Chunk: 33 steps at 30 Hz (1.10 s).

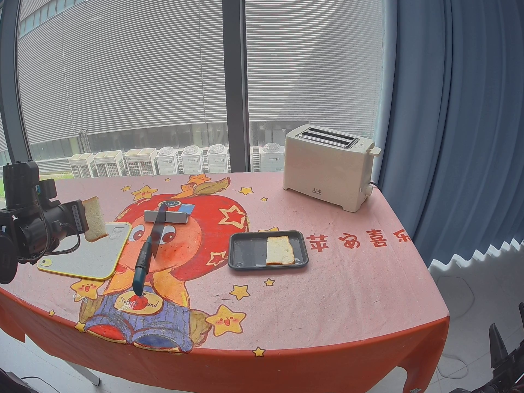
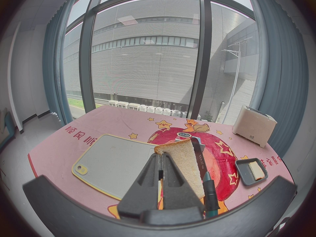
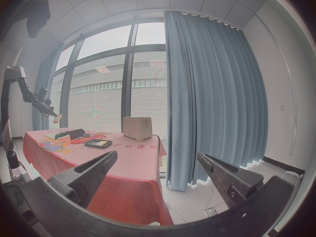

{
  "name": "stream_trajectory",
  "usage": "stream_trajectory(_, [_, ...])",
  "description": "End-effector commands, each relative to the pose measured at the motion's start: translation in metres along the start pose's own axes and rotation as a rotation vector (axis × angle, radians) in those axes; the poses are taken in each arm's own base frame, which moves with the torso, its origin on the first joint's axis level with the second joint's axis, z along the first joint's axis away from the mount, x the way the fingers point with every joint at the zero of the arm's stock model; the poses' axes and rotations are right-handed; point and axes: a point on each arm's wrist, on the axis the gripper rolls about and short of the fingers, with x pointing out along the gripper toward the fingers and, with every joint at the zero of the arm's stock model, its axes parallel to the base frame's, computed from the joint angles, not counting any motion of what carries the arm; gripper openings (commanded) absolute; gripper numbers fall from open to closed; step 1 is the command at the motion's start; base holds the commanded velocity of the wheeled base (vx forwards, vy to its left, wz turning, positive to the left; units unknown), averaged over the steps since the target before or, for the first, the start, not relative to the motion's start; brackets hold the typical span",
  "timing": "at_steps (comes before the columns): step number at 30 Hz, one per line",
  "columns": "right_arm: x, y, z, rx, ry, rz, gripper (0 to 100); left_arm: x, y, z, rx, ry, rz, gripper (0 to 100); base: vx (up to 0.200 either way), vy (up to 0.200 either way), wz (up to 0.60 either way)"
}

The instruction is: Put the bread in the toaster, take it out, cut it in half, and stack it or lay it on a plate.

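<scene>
My left gripper point(image 1: 86, 220) point(image 2: 161, 157) is shut on a half slice of toast point(image 1: 95, 219) point(image 2: 184, 163), held in the air above the grey cutting board point(image 1: 90, 255) point(image 2: 115, 162) at the table's left. Another half slice point(image 1: 279, 250) point(image 2: 256, 170) lies in the black plate point(image 1: 245, 252) point(image 2: 243, 175) near the table's middle. The white toaster point(image 1: 328, 165) point(image 2: 254, 125) point(image 3: 137, 128) stands at the back right with empty slots. My right gripper point(image 3: 158, 168) hangs open, off the table's right side and low, with nothing between its fingers.
A knife with a teal handle point(image 1: 146, 255) point(image 2: 205, 178) lies right of the cutting board, its blade resting on a small grey block point(image 1: 166, 216). A blue curtain point(image 1: 453, 110) hangs right of the table. The table edge point(image 1: 273, 356) runs along the front.
</scene>
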Motion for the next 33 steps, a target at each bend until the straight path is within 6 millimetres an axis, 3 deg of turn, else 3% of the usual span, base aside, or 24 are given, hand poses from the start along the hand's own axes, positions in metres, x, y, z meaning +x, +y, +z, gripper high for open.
stream_trajectory(1, [0.000,0.000,-0.004,0.000,0.004,0.000,100,-0.001,-0.001,-0.003,0.004,0.009,-0.005,0,0.000,0.000,0.00])
stream_trajectory(17, [0.000,0.000,-0.004,0.000,0.004,0.002,100,-0.014,-0.022,-0.001,0.027,-0.018,-0.098,0,0.000,0.000,0.00])
stream_trajectory(25, [0.000,0.000,-0.004,0.000,0.004,0.002,100,-0.017,-0.039,-0.014,0.060,0.022,-0.165,0,0.000,0.000,0.00])
stream_trajectory(33, [0.000,0.000,-0.004,0.000,0.004,0.002,100,-0.028,-0.037,-0.020,0.072,0.020,-0.172,0,0.000,0.000,0.00])
